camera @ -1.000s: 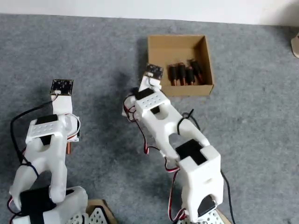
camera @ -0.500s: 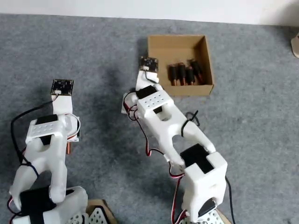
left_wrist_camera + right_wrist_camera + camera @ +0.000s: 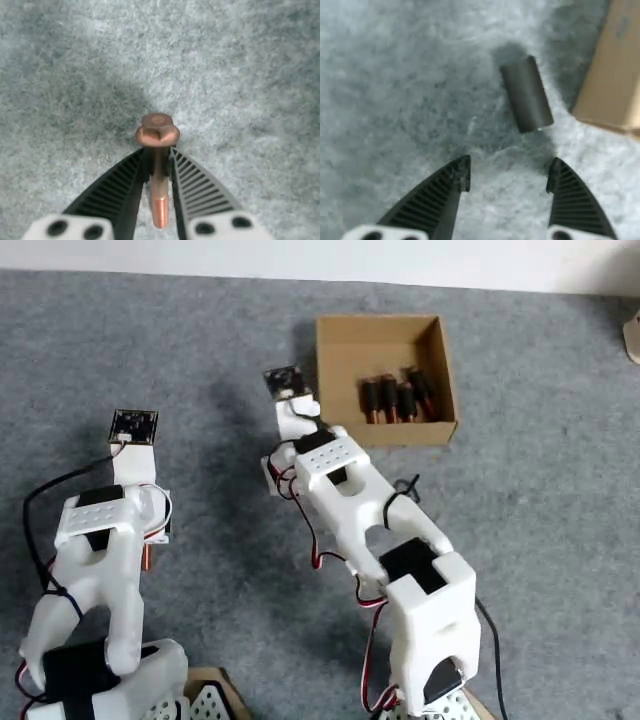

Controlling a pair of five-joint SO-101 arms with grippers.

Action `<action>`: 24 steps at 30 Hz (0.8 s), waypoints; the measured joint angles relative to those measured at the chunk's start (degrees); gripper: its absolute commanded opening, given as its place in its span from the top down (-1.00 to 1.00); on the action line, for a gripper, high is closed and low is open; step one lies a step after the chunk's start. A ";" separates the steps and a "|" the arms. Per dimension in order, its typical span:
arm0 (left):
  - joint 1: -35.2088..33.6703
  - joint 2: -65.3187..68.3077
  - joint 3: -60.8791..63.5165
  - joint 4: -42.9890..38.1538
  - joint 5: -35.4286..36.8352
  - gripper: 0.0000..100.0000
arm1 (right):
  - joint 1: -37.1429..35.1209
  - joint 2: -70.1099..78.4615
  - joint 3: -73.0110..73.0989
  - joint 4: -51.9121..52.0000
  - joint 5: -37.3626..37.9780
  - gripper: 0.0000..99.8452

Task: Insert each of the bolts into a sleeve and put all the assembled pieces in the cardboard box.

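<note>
Two arms at work on the grey carpet (image 3: 540, 540); the left gripper (image 3: 159, 152) has its ribbed fingers (image 3: 125, 185) pinching a copper bolt (image 3: 158, 134) by the shank, just under the flanged hex head; the head pokes out past the fingertips, the threaded tip points back toward the wrist; in the high view that left arm (image 3: 100, 540) sits in the lower left of the frame. Over to the right gripper (image 3: 509, 170): fingers (image 3: 445, 195) spread wide, nothing between them; a dark sleeve (image 3: 526, 93) lies on its side on the carpet just beyond the fingertips, touching neither, with a wall of the cardboard box (image 3: 615, 75) just beside its far end; high view again, and the right arm (image 3: 350, 490) stretches from bottom centre up to a spot just left of the box; the box sits at upper centre, a cluster of assembled pieces (image 3: 397, 397) lying together against its lower wall.
</note>
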 measured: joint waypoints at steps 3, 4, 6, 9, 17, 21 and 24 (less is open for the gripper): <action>0.00 0.00 0.00 0.00 0.00 0.99 | 0.00 0.00 0.00 0.09 5.89 0.50; 0.00 0.00 0.00 0.00 0.00 0.99 | 0.00 0.00 0.00 0.44 7.38 0.50; 0.00 0.00 0.00 0.00 0.00 0.99 | 0.00 0.00 0.00 0.88 8.97 0.50; 0.00 0.00 0.00 0.00 0.00 0.99 | 0.00 0.00 0.00 0.88 9.41 0.50; 0.00 0.00 0.35 -0.97 -0.09 0.99 | 0.00 0.00 1.05 -7.56 9.58 0.51; 0.00 0.00 0.35 -0.97 -0.18 0.99 | 0.09 0.00 5.98 -15.74 9.85 0.51; 0.00 0.00 0.35 -0.97 -0.18 0.99 | 0.09 0.00 7.21 -19.52 9.93 0.51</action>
